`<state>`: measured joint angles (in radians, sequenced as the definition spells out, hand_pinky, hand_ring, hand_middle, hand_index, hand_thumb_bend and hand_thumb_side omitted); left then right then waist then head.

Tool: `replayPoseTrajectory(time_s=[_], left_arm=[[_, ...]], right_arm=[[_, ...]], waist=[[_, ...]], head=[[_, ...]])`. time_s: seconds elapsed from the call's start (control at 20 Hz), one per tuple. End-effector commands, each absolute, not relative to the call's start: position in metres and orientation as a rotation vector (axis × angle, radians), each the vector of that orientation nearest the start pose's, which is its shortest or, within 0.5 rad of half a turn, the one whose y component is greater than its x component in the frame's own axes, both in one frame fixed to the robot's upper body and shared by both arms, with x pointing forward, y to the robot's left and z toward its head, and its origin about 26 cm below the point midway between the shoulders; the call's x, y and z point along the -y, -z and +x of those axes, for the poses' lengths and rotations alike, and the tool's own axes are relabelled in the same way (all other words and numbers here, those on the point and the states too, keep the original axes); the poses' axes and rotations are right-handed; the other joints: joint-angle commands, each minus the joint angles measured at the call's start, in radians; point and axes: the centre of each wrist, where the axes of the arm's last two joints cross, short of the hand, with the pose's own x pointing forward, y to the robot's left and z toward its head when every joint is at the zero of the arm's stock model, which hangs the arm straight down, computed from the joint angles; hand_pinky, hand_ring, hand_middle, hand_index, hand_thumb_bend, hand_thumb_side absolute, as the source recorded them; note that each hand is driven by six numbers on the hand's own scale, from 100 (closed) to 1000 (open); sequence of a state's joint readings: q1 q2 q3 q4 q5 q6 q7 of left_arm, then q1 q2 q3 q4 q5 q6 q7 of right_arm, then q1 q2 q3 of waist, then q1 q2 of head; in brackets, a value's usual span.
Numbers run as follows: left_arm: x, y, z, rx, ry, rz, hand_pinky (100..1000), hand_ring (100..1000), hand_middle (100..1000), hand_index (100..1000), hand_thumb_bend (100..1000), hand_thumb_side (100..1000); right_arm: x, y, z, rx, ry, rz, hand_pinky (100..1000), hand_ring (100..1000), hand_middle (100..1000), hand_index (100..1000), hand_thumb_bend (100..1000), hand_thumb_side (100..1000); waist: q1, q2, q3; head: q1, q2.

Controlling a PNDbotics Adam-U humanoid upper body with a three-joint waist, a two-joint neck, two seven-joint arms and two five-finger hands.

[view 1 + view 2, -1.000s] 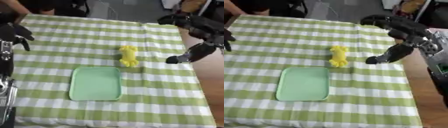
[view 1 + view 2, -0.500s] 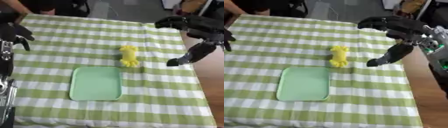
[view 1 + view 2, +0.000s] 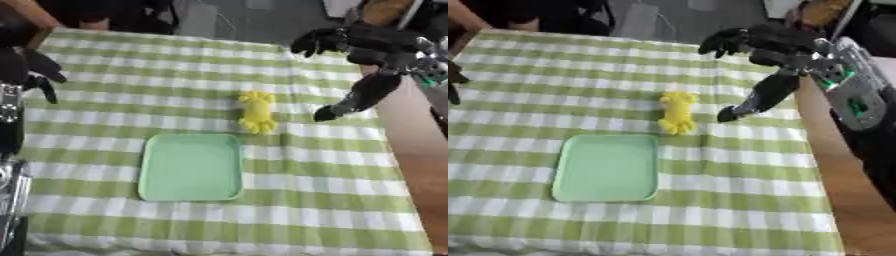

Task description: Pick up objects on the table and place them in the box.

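right hand [image 3: 776, 47]: spread open, empty, above cloth [image 3: 131, 95] | toy [image 3: 257, 112]: yellow, lying left of and below its thumb, apart | tray [image 3: 191, 167]: green, just below toy | left hand [image 3: 22, 65]: far left, relaxed, empty

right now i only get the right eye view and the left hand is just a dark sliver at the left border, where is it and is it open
observer: the left eye view shows part of the left hand, over the cloth's left edge, fingers hanging relaxed, so open.
operator: holding anything
observer: no, nothing in it. It is well left of the green tray; the yellow toy is nearer the right hand.
operator: and its arm
observer: the left arm runs down that view's left border to the bottom corner.
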<state>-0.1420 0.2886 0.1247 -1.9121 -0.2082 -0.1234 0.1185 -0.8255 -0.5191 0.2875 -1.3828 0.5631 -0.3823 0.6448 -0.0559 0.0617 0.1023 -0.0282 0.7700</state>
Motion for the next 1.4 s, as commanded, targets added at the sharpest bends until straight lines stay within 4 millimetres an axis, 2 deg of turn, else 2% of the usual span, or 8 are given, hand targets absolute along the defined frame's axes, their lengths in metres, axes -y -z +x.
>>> replayPoseTrajectory(time_s=[0.05, 0.25, 0.5, 0.75, 1.15, 1.4], left_arm=[[-0.307, -0.151, 0.289, 2.202, 0.276, 0.558, 231, 429, 461, 423, 681, 1000], [-0.305, -0.152, 0.29, 2.209, 0.278, 0.544, 231, 430, 461, 423, 680, 1000], [-0.303, -0.153, 0.291, 2.214, 0.281, 0.533, 231, 430, 461, 423, 680, 1000], [-0.302, -0.153, 0.292, 2.217, 0.283, 0.528, 232, 431, 461, 424, 679, 1000], [-0.302, -0.154, 0.292, 2.219, 0.284, 0.525, 232, 432, 461, 424, 679, 1000], [-0.301, -0.154, 0.292, 2.222, 0.286, 0.519, 232, 432, 462, 424, 679, 1000]], right_arm=[[0.223, -0.23, 0.442, 1.64, -1.93, -0.523, 756, 789, 909, 955, 699, 619], [0.207, -0.217, 0.46, 1.628, -1.905, -0.526, 746, 780, 901, 952, 698, 620], [0.194, -0.207, 0.47, 1.635, -1.904, -0.538, 747, 780, 901, 952, 697, 620], [0.191, -0.2, 0.473, 1.64, -1.912, -0.545, 746, 780, 900, 951, 697, 620], [0.187, -0.201, 0.472, 1.672, -1.915, -0.546, 732, 772, 896, 945, 689, 640], [0.185, -0.2, 0.472, 1.668, -1.915, -0.541, 733, 773, 893, 942, 696, 623]], waist=[[0.008, -0.008, 0.003], [0.011, -0.001, 0.011], [0.01, 0.0, 0.018], [0.01, -0.001, 0.021], [0.01, -0.002, 0.022], [0.01, -0.001, 0.024]], head=[[-0.015, -0.009], [-0.022, -0.011], [-0.023, -0.009], [-0.024, -0.011], [-0.023, -0.013], [-0.027, -0.016]])
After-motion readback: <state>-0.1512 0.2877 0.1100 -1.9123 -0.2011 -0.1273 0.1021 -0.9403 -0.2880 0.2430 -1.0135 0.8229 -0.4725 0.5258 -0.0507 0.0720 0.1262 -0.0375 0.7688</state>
